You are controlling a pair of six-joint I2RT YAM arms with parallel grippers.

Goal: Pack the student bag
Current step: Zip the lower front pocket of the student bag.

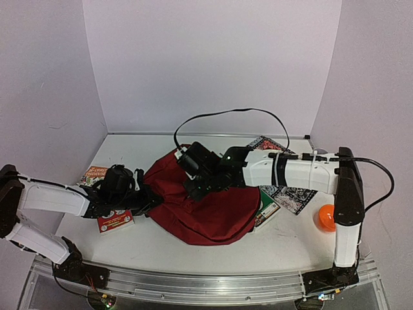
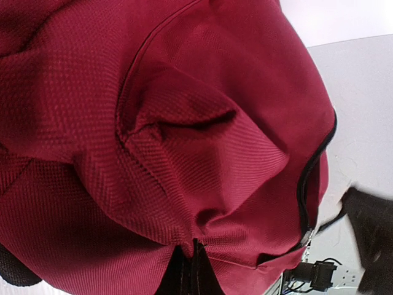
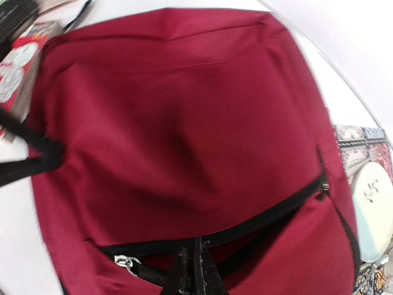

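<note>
Student bag: the student bag point(image 1: 216, 216) lies slumped at the centre of the table point(image 1: 161, 248), its right edge over a green book point(image 1: 268, 208).
Long axis: left to right across the top view, dipping slightly toward lower right; the narrower end points to frame left.
Zip opening point(image 3: 258, 218): faces upward, lips only partly parted.
Left gripper point(image 2: 189, 270): fingers together, pinching bunched fabric at the bag's left end.
Right gripper point(image 3: 195, 270): fingers together on the lip of the opening.
Risk, slip: thin cloth may slide from either pinch, letting the opening fall shut.
Risk, drag: pulling the ends apart could shift the bag over the red booklet point(image 1: 115, 221).
</note>
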